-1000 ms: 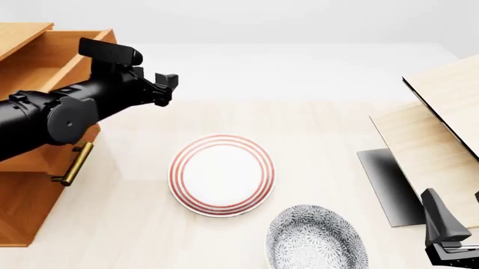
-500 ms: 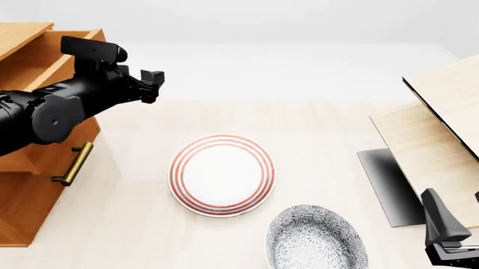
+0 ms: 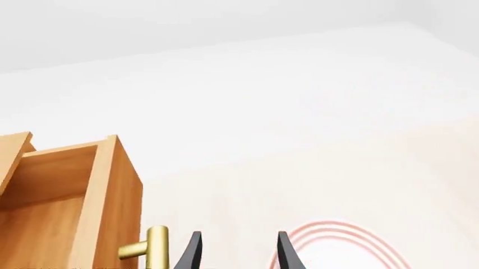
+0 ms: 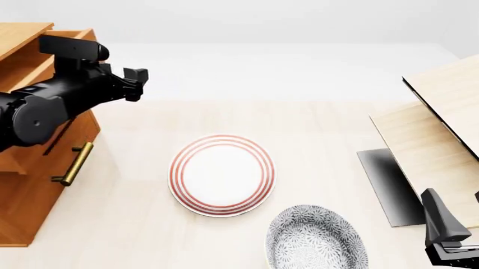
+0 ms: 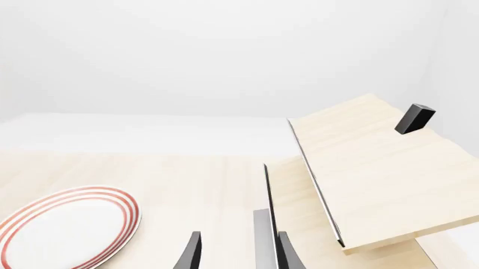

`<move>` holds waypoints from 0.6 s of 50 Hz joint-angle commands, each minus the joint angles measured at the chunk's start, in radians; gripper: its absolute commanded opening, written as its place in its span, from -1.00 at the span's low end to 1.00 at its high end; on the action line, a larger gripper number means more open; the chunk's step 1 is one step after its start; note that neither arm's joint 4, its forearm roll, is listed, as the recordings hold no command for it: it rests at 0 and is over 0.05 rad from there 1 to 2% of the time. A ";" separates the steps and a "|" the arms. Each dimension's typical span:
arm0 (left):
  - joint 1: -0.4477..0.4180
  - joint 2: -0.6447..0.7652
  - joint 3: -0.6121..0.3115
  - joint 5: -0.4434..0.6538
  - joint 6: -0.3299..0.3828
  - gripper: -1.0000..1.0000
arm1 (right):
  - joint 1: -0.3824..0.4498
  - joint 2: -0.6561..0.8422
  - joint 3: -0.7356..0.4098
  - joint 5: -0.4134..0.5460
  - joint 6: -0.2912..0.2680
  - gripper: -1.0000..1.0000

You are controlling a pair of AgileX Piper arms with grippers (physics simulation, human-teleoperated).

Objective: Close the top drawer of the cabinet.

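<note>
Pushing: my left gripper (image 4: 136,83) sits at the front face of the top drawer (image 4: 56,56), up at the corner of the cabinet (image 4: 30,190). I judge the arm is placed there to lean on the wood and drive the drawer in.
Left gripper state: fingers parted a little, nothing between them. In the left wrist view the tips (image 3: 233,252) straddle empty air just beside the brass handle (image 3: 153,249), so I am pressing, not gripping.
Top drawer: its box shows open from above, so I judge the closing under way, not done.
Lower handle: the brass bar (image 4: 73,164) of the lower drawer hangs below my arm on the cabinet front, apart from my gripper.
Right gripper: (image 5: 235,252) parked well away from the cabinet, near the pale boards (image 4: 441,129), slightly spread and empty, kept clear since one arm suffices.
Plates: red-ringed plate (image 4: 221,175) and grey patterned plate (image 4: 316,237) lie well apart from the cabinet, out of my path.
</note>
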 commanded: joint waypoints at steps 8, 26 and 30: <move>0.060 0.005 0.015 -0.012 -0.007 1.00 | 0.000 0.000 0.000 0.000 0.000 1.00; 0.116 0.022 0.029 -0.037 -0.001 1.00 | 0.000 0.000 0.000 0.000 0.000 1.00; 0.131 0.025 0.024 -0.037 -0.002 1.00 | 0.000 0.000 0.000 0.000 0.000 1.00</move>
